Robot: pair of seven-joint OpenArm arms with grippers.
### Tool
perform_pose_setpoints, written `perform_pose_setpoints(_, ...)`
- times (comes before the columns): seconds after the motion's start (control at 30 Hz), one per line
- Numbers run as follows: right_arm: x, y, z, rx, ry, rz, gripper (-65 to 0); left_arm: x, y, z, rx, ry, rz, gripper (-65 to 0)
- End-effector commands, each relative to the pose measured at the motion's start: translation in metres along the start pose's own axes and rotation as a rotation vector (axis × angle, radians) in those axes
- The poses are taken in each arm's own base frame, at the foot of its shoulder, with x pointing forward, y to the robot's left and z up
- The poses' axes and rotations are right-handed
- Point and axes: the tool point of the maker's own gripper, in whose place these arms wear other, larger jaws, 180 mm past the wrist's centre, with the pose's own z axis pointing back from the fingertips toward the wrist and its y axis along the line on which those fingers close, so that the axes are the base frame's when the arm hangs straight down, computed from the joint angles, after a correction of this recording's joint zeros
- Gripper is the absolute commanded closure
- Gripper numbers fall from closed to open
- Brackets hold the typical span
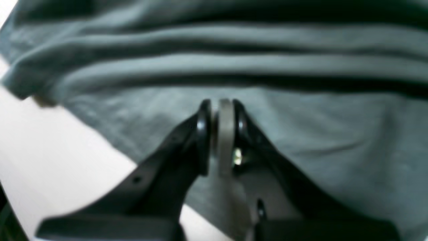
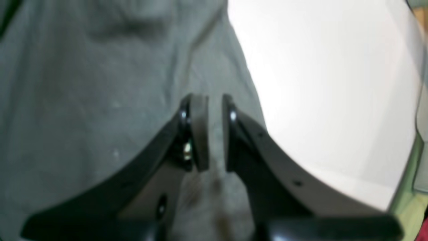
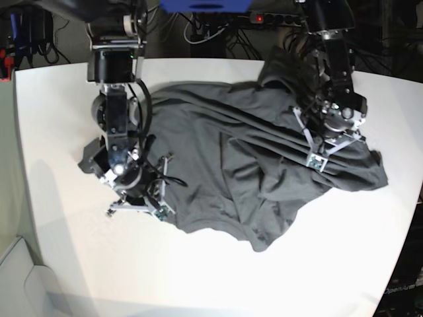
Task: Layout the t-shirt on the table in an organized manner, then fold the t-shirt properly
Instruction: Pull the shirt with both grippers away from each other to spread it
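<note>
Right pincer (image 2: 211,132) nearly closed over grey t-shirt (image 2: 83,100); white table (image 2: 327,93) beside.

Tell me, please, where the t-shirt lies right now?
In the base view the t-shirt lies rumpled across the middle of the table, between both arms.
</note>
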Motion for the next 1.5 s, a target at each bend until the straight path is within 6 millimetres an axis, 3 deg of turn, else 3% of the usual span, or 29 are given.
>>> perform_pose_setpoints(0.0, 0.023, -0.015, 0.001, -0.027, -0.052, -0.002, -6.3, 0.005, 0.012, 0.003, 0.036, -0.009, 0.003, -4.2)
perform_pose_setpoints(0.1, 0.038, -0.025, -0.005, -0.029, -0.061, 0.002, -6.4, -0.001, 0.010, 0.001, 0.028, 0.009, 0.002, -4.2)
perform_pose_setpoints(0.2, 0.042, -0.026, -0.016, -0.001, -0.048, -0.001, -6.4, -0.027, 0.009, -0.008, 0.013, 0.077, -0.007, -4.2)
perform_pose_setpoints(0.4, 0.009, -0.012, -0.052, 0.134, 0.087, -0.023, -6.4, -0.053, 0.029, -0.015, 0.032, 0.142, -0.004, -4.2)
perform_pose_setpoints(0.5, -0.011, -0.011, -0.060, 0.175, 0.144, -0.035, -6.4, -0.060, 0.043, -0.013, 0.061, 0.153, 0.009, -4.2)
perform_pose_setpoints(0.57, -0.008, -0.010, -0.063, 0.187, 0.124, -0.044, -6.4, -0.059, 0.051, -0.011, 0.075, 0.154, 0.000, -4.2)
perform_pose_setpoints(0.7, -0.025, -0.027, -0.059, 0.152, 0.150, -0.045, -6.5, -0.060, 0.072, -0.007, 0.115, 0.157, -0.018, -4.2)
perform_pose_setpoints(0.8, -0.039, -0.055, -0.057, 0.038, 0.179, -0.080, -6.5, -0.046, 0.087, -0.005, 0.146, 0.106, -0.033, -4.2)
perform_pose_setpoints(0.9, -0.070, -0.086, -0.047, -0.059, 0.250, -0.170, -6.5, -0.040, 0.101, -0.005, 0.168, 0.078, -0.047, -4.2)
perform_pose_setpoints(1.03, -0.113, -0.099, -0.034, -0.102, 0.312, -0.296, -6.4, -0.033, 0.111, -0.012, 0.169, 0.084, -0.031, -4.2)
perform_pose_setpoints(1.23, -0.171, -0.086, -0.009, -0.144, 0.379, -0.327, -6.3, -0.015, 0.134, -0.013, 0.197, 0.067, -0.022, -4.2)
perform_pose_setpoints(1.37, -0.182, -0.077, 0.017, -0.198, 0.366, -0.272, -6.5, 0.009, 0.144, -0.010, 0.216, 0.024, -0.014, -4.2)
perform_pose_setpoints(1.47, -0.169, -0.057, 0.030, -0.157, 0.323, -0.214, -6.5, 0.022, 0.150, -0.006, 0.228, 0.004, -0.007, -4.2)
